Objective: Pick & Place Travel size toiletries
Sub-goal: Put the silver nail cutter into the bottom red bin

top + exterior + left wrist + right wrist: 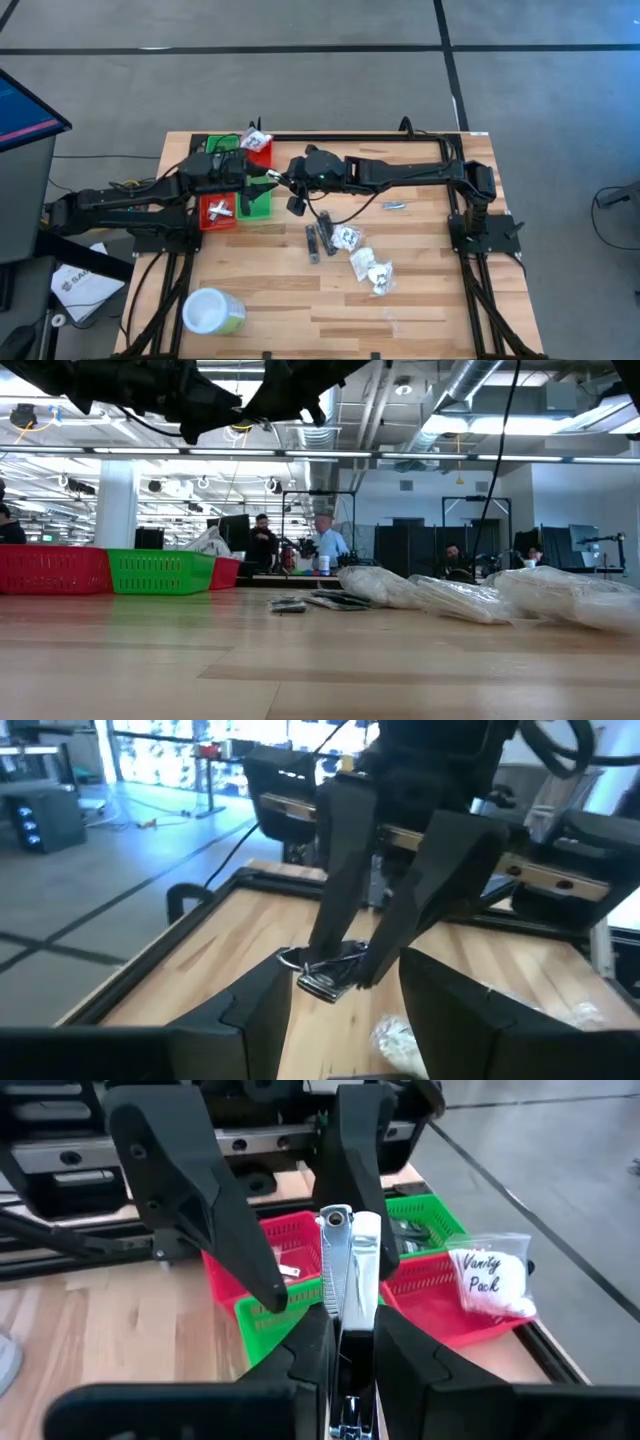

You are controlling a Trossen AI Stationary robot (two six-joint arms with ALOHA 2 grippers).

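My right gripper point(350, 1342) reaches across the table from the right and is shut on a slim silver nail clipper, one of the travel size toiletries, held up over the small bins. My left gripper point(345, 1020) faces it with open fingers point(195, 1200) standing on either side of the clipper's free end, not touching it. More toiletries lie flat on the tabletop: two dark tubes point(318, 241), white crinkly packets point(365, 262) and a small silver item point(393, 206). A packet marked "Vanity Pack" point(488, 1280) sits in a red bin point(425, 1295). My right gripper pinches the silver nail clipper between its two fingers at the clipper's near end point(350, 1330). The fingers lie along the clipper, and most of it sticks out past the fingertips point(372, 965) toward the left gripper. The fingers slant down from the table's right. The clipper is lifted clear above the bins.
Small red bins point(217, 212) and green bins point(256, 200) stand side by side at the table's far left, under both grippers. A big green tub with a white lid point(212, 312) stands near the front left corner. People and desks show in the room beyond point(320, 545).
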